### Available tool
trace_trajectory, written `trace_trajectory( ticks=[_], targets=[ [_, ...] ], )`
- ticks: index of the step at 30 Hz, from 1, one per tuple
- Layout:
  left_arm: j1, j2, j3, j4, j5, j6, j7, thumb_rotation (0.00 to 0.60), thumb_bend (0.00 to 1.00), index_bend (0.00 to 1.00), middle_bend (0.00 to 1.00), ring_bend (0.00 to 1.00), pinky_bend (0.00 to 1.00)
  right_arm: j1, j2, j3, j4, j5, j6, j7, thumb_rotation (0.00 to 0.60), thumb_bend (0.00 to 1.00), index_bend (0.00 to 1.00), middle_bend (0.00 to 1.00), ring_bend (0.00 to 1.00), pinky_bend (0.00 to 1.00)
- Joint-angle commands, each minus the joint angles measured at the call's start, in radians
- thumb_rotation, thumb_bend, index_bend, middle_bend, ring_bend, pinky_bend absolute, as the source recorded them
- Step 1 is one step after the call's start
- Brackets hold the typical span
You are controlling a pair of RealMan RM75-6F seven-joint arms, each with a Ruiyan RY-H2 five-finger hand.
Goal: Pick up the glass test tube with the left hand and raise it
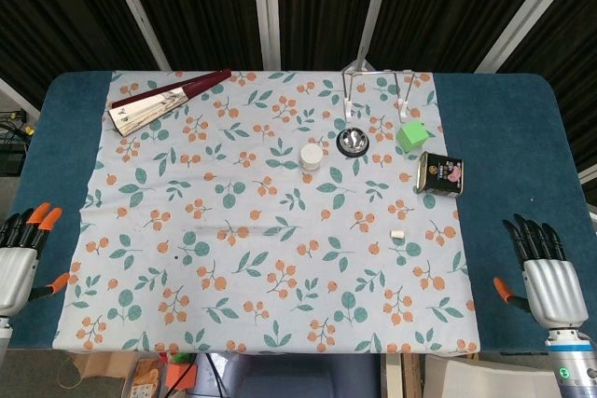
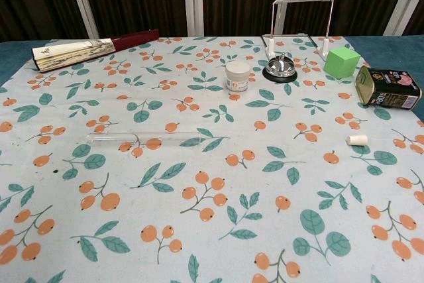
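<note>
Glass, clear and hard to see, the test tube (image 2: 147, 138) lies flat on a floral tablecloth (image 1: 270, 277), left of the table's middle, with nothing touching it. At the near left edge, the left hand (image 1: 20, 253) hovers over the blue table surface (image 1: 508, 156), fingers spread and holding nothing, well apart from the tube. At the near right edge, the right hand (image 1: 546, 272) hovers likewise released, fingers apart. Far left sits a folded fan (image 2: 86, 48). Toward the far right stand a small white jar (image 2: 238, 75), a silver call bell (image 2: 280, 67), a wire stand (image 2: 299, 21), a green cube (image 2: 341, 62) and a dark tin (image 2: 387, 87) on its side. A small white stopper (image 2: 357, 140) lies nearer, on the right.
</note>
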State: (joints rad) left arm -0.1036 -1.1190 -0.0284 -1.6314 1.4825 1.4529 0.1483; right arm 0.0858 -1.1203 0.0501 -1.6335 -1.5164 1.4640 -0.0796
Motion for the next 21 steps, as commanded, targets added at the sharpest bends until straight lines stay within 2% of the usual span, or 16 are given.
trace_trajectory(
  ticks=[1,21],
  targets=[
    [0.0,0.001,0.0,0.0,-0.001,0.0,-0.001,0.6,0.04,0.0,0.0,0.0,0.0,0.001,-0.002,-0.001,0.003,-0.003,0.001,0.0,0.6,0.31,0.0,0.0,0.0,0.0],
    [-0.001,0.014,0.005,-0.018,-0.02,-0.021,0.013,0.6,0.04,0.0,0.0,0.0,0.0,0.003,-0.008,-0.011,0.006,-0.019,-0.005,0.005,0.6,0.31,0.0,0.0,0.0,0.0]
  ],
)
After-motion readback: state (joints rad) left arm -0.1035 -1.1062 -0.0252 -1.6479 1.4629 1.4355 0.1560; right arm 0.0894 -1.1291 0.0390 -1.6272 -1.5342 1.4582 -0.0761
